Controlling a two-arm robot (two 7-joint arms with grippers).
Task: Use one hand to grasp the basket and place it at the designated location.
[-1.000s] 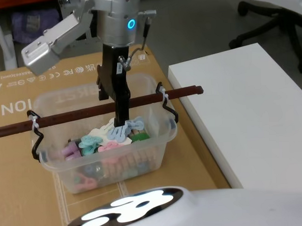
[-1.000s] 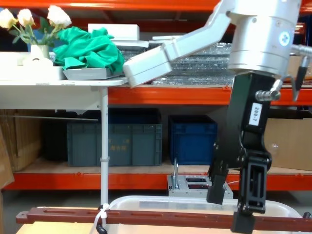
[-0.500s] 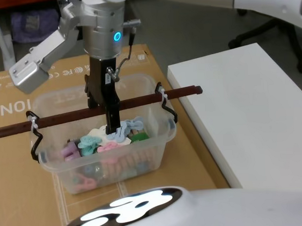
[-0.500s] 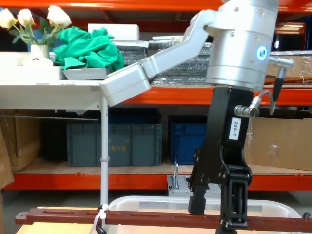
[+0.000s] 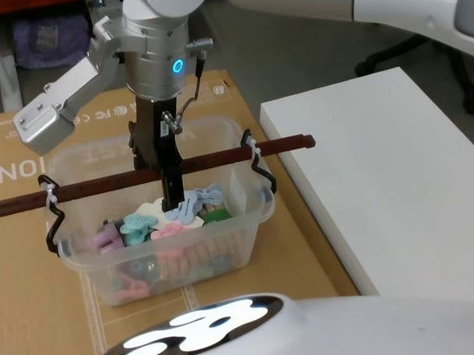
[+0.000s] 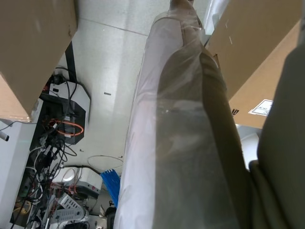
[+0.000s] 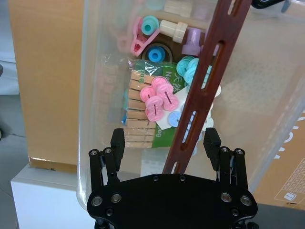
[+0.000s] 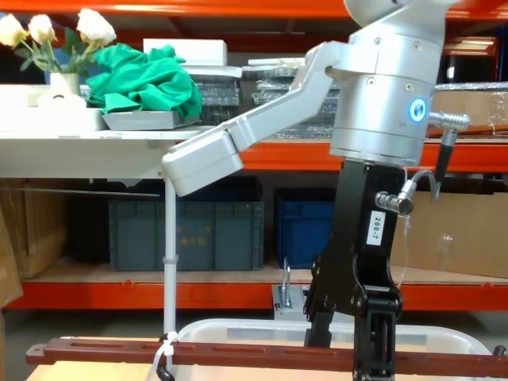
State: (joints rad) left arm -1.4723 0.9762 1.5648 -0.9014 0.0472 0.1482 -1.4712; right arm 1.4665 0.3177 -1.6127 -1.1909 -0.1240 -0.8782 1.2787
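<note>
- Orange warehouse racking (image 8: 95, 295) with grey and blue crates is standing far behind the work. Near it, a flattened cardboard carton (image 5: 39, 309) is serving as the work surface, with a white table (image 5: 393, 188) just to its right.
- The right gripper (image 7: 165, 140) is hanging straight down over the middle of the tub. Its fingers are spread wide and released, one on the far side and one on the near side of the reddish-brown slotted handle bar (image 7: 205, 90). They are not yet clamping it.
- The bar is lying between the fingers, running left to right across the tub's top on its black pivots.
- The basket (image 5: 185, 265), a translucent whitish tub, is sitting on the carton, left of the white table and apart from it.
- Inside it, pink plastic clips (image 7: 159, 98) and wooden clothes pegs (image 7: 140, 114) are lying in a loose heap under the bar.
- The left arm is idling away from the basket, its wrist camera looking down past cartons at the floor.
- Judging from this, the reach is done and the grasp is in hand.
- Next, the fingers need closing squarely on the bar near its middle so the load is hanging level.
- After that comes a straight lift and a carry, probably rightward to the white table, though no target is marked.
</note>
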